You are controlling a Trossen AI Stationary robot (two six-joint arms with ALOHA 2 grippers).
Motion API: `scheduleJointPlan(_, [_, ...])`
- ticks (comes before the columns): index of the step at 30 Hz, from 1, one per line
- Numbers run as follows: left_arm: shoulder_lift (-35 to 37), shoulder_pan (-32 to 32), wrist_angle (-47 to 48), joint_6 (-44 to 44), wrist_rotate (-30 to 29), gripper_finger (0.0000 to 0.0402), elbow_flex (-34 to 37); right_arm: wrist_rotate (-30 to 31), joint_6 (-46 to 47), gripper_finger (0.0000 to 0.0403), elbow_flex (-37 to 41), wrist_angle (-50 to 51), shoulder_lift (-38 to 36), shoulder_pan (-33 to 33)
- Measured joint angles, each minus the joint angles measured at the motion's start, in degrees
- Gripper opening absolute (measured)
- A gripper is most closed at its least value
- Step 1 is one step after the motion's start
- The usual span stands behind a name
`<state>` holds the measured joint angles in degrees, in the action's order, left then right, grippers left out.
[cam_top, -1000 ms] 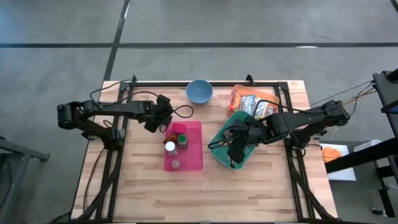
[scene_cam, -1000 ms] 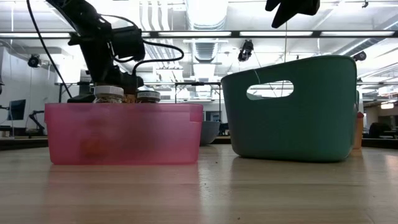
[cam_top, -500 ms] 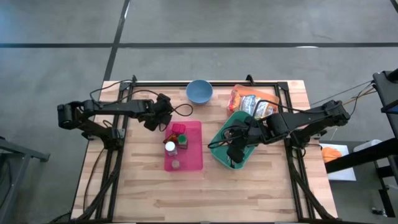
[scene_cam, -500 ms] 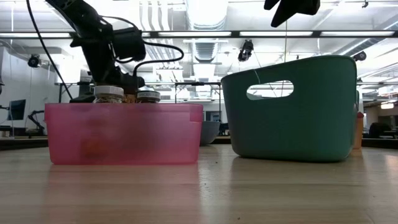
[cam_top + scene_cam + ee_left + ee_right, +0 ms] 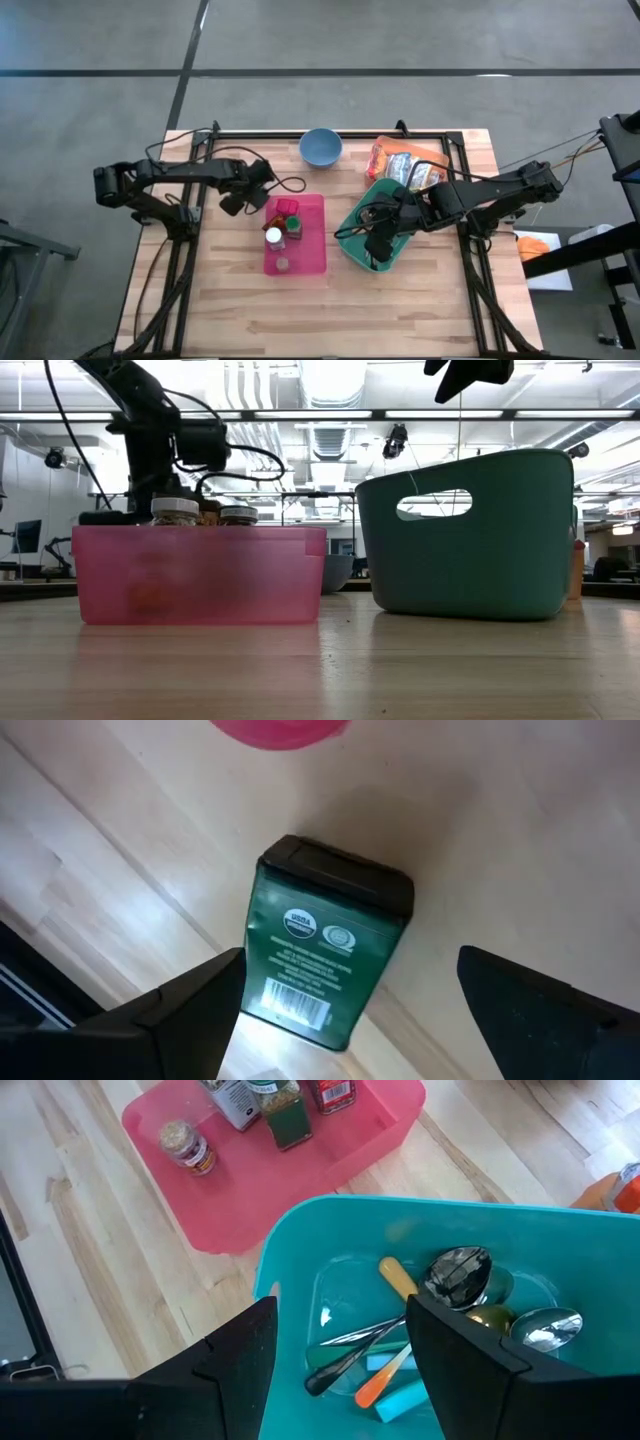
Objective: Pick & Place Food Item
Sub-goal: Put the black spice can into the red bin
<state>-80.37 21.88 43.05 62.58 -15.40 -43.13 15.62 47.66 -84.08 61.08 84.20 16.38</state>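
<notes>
A green tin (image 5: pixel 325 955) with a black lid lies flat on the table, just left of the pink bin (image 5: pixel 310 262). My left gripper (image 5: pixel 352 960) points steeply down over the tin. It is open, with one finger on either side of the tin and touching neither side. In the high view this gripper (image 5: pixel 234 197) covers the tin. My right gripper (image 5: pixel 342 1305) hangs open above the teal basket (image 5: pixel 350 215), holding nothing. Spoons and other utensils (image 5: pixel 440 1295) lie in that basket.
The pink bin (image 5: pixel 200 575) holds several spice jars (image 5: pixel 275 237). A blue bowl (image 5: pixel 320 147) and snack bags (image 5: pixel 405 165) sit at the far edge. The teal basket (image 5: pixel 470 540) stands right of the bin. Bare wood lies along the near side.
My left gripper has rolled about its wrist and tipped more steeply down. It has swung a little toward the table's left edge, away from the pink bin's far left corner, and has stayed open.
</notes>
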Motion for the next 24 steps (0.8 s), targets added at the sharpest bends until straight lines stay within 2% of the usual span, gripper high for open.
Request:
scheduleJointPlan(10, [-4.23,0.96,-4.86,5.1,-1.97,0.0364,-0.24,-0.23,0.65,0.022,0.0,-0.12,0.0,0.34])
scheduleJointPlan(24, [-10.57,3.71,-6.62,11.79,-3.16,0.0363,-0.18,-0.32,1.48,0.022,0.01,-0.13,0.0,2.29])
